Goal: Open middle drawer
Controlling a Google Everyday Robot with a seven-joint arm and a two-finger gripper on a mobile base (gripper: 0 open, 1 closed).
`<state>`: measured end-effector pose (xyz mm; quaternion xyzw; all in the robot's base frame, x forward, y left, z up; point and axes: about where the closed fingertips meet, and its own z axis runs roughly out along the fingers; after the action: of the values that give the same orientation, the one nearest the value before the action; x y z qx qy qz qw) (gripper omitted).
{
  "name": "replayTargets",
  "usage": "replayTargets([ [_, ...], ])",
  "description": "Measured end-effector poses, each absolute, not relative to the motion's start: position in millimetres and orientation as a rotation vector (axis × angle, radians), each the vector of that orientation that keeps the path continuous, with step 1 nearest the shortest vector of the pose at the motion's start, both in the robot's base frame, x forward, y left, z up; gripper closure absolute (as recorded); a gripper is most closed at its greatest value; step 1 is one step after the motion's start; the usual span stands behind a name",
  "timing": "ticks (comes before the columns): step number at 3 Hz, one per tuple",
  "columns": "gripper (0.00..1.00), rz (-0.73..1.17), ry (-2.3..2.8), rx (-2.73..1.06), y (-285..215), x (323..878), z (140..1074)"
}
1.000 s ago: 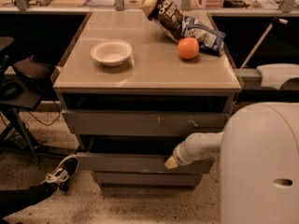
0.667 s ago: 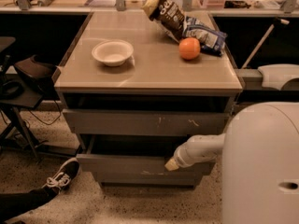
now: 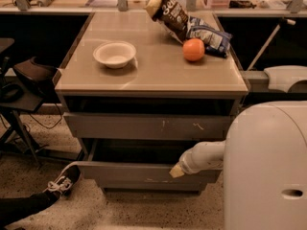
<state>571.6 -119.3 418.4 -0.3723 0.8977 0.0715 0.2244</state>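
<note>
three grey fronts: stacked below the smooth beige top of a square cabinet (image 3: 158, 78), each one flat and without a handle.
top front: the larger grey drawer front with white scratch marks (image 3: 120, 126) sits just under a dark gap below the cabinet top.
task's thing: the middle drawer (image 3: 124, 172), a wide shallow grey drawer with a plain front panel, stands pulled out toward the camera, forward of the front above it. its dark inside shows as a broad shadowed band behind the panel.
lowest front: the narrowest grey drawer front (image 3: 148, 188) lies tucked back beneath the middle drawer, close to the speckled floor (image 3: 144, 210).
gripper: the cream-tipped gripper (image 3: 176, 172), at the end of a white rounded arm (image 3: 204, 156), is at the right part of the middle drawer's front panel, its tip against the upper edge.
grip state: cannot tell whether it is clenched on the panel or released; only the pale tip shows against the grey.
robot body: a large white rounded shell (image 3: 268, 166) fills the lower right corner, and the arm reaches left from it.
on the cabinet top: a white round bowl (image 3: 114, 54) sits to the left. an orange round fruit (image 3: 194, 50) sits to the right, just beside a blue and white crinkled packet (image 3: 211, 36). a dark brown snack bag (image 3: 169, 13) leans tilted behind them.
floor at left: a black and white sneaker (image 3: 61, 185) on a dark-trousered leg (image 3: 19, 211), near the middle drawer's left corner.
</note>
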Motion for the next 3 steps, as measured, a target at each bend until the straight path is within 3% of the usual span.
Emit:
replayTargets([
  [3,1.0,0.191,2.494,-0.999,-123.3,554.2,418.7],
])
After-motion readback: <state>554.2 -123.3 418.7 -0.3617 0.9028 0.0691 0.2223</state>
